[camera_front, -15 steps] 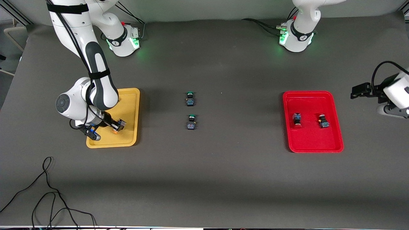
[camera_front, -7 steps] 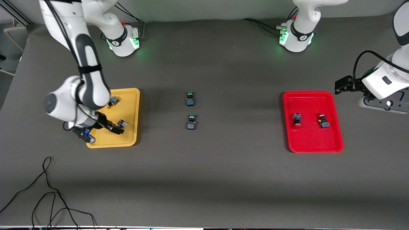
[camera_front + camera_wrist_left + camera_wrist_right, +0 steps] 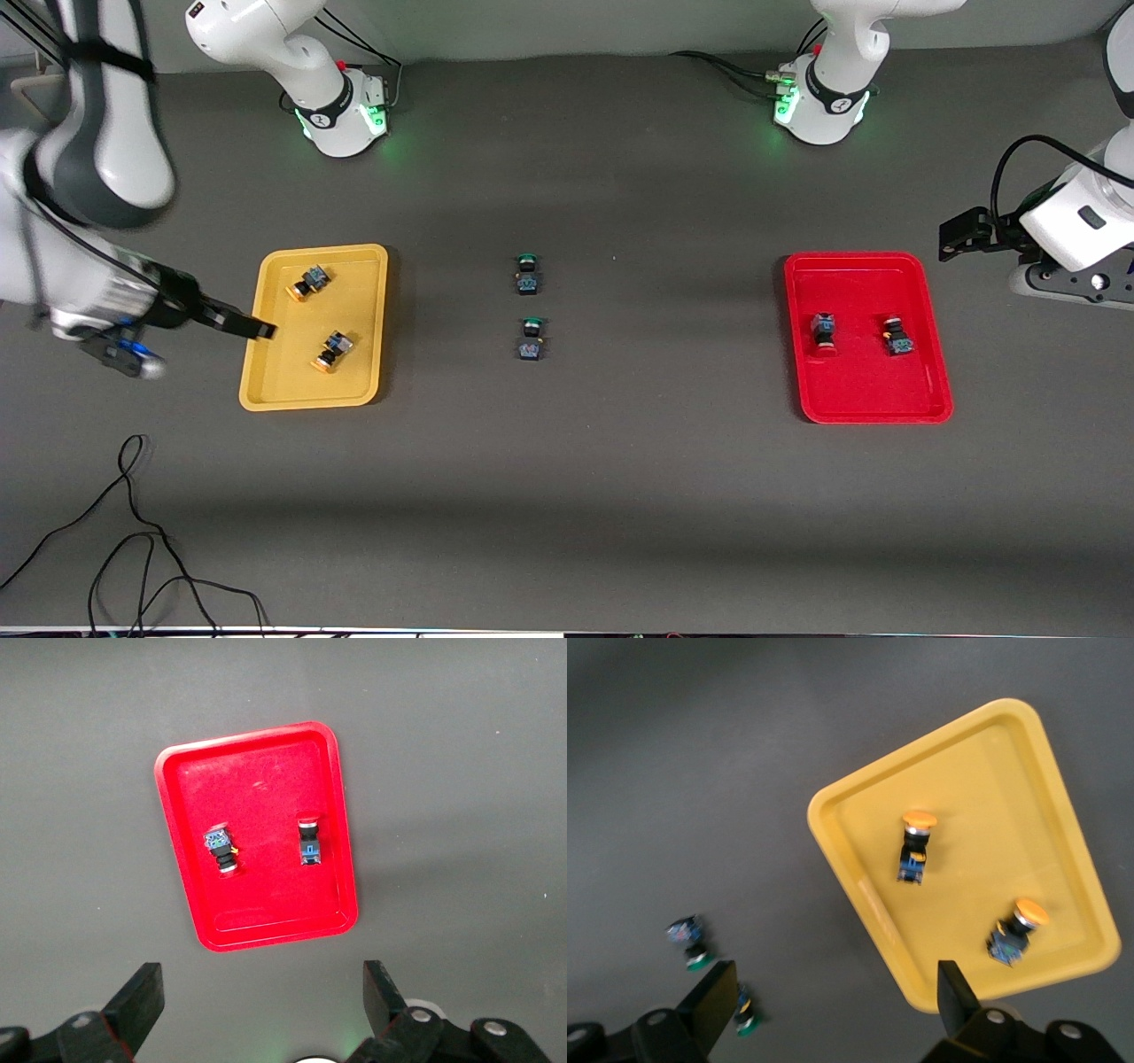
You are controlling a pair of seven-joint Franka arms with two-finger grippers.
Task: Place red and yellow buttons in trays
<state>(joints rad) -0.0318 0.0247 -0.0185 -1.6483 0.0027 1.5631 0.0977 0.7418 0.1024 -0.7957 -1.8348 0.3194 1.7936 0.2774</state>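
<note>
A dark grey table (image 3: 620, 496) is seen from above, with two shallow trays set well apart on it. The yellow tray (image 3: 372, 266) lies toward the right arm's end, the red tray (image 3: 930, 390) toward the left arm's end.

Two yellow-capped buttons lie on their sides inside the yellow tray: one (image 3: 307, 283) near the corner closest to the arm bases, the other (image 3: 333, 349) nearer the front camera, toward the tray's middle. Two red-capped buttons (image 3: 825, 332) (image 3: 897, 337) lie side by side across the middle of the red tray. Each colour is thus matched to its tray, so the sorting is judged to be finished.

Two green-capped buttons (image 3: 527, 274) (image 3: 531, 339) are left on the bare table between the trays, apparently because they are not part of the task.

The right gripper (image 3: 252, 328) is held above the yellow tray's outer long edge, its fingers spread apart and empty; both yellow-capped buttons lie apart from it, inside the tray. The left gripper (image 3: 261, 997) is raised beside the red tray, off its outer edge, fingers likewise spread wide with nothing between them, well clear of the red-capped buttons.
</note>
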